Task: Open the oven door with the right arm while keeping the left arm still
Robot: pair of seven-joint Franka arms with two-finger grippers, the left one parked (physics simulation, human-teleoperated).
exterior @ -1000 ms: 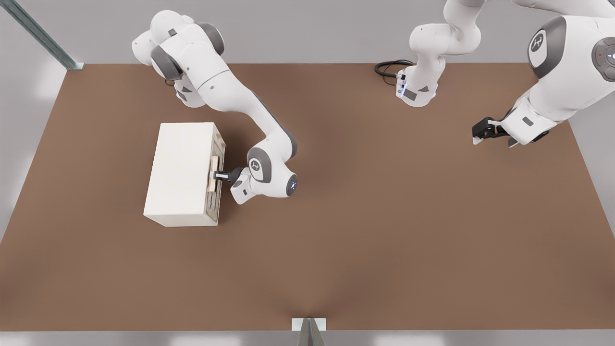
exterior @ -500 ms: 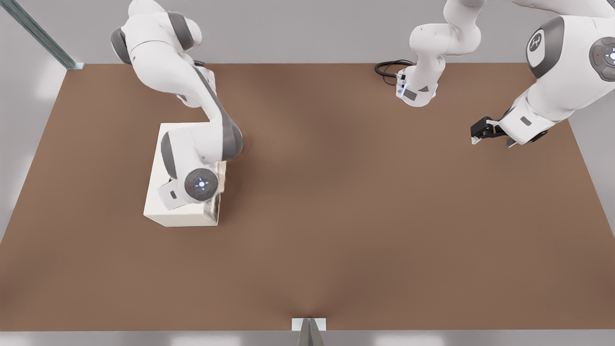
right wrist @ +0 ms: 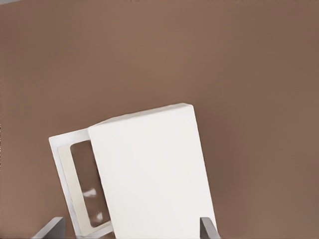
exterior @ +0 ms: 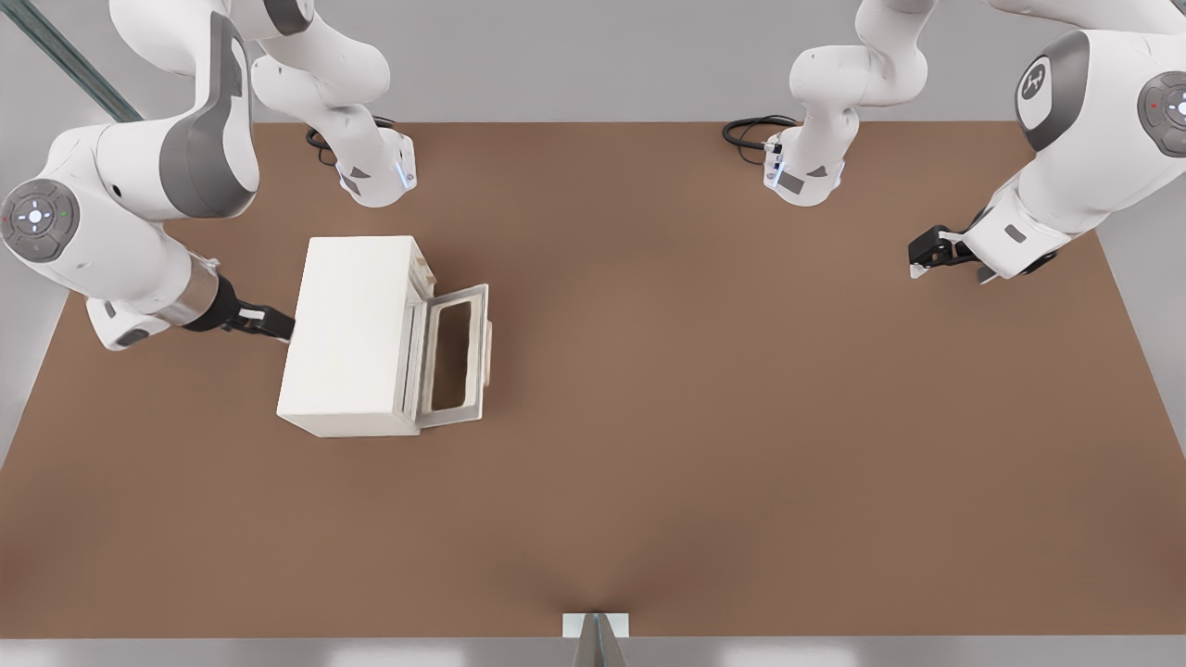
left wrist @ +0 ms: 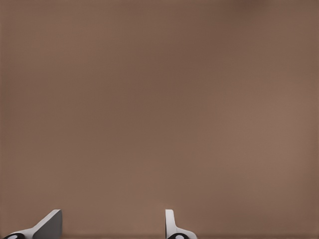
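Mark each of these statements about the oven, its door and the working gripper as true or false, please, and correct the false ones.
1. The oven door is folded down open on the table. True.
2. The gripper is clamped on the door's handle. False: it is apart from the handle, on the opposite side of the oven, toward the front view's left.
3. The brown table shows through the door's window. True.
4. The gripper's fingers are open. True: in the right wrist view the two fingertips stand far apart with nothing between them.
5. The oven lies tipped over on its side. False: it stands flat on the table, its plain top facing up.
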